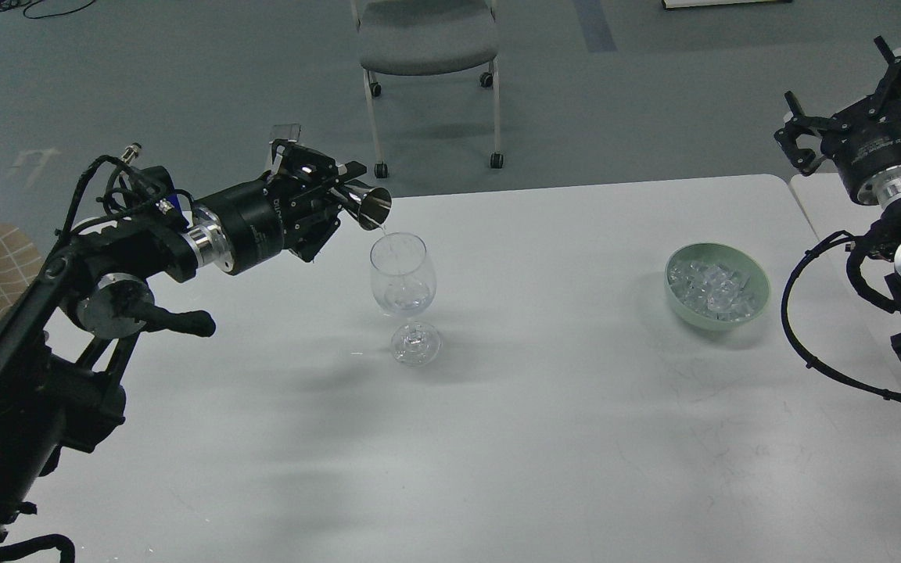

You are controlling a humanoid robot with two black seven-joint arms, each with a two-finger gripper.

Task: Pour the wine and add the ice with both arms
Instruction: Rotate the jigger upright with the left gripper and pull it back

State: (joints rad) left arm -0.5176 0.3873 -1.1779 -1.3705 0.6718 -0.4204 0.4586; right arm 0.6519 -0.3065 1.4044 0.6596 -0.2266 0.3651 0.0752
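The left pincer [333, 195] grips a small steel measuring cup [372, 207], tipped on its side with its mouth just above the rim of the wine glass [403, 274]. A thin thread of wine [385, 231] seems to fall from the cup into the glass at about 4 o'clock of the pincer; the liquid is clear and hard to make out. The glass stands upright on the white counter [497, 407]. Well to its 3 o'clock sits a pale green bowl [755, 309] holding the ice [712, 288]. The right pincer [861, 109] hangs at the bowl's 1 o'clock, fingers spread wide and holding nothing, its arm partly cut off by the edge.
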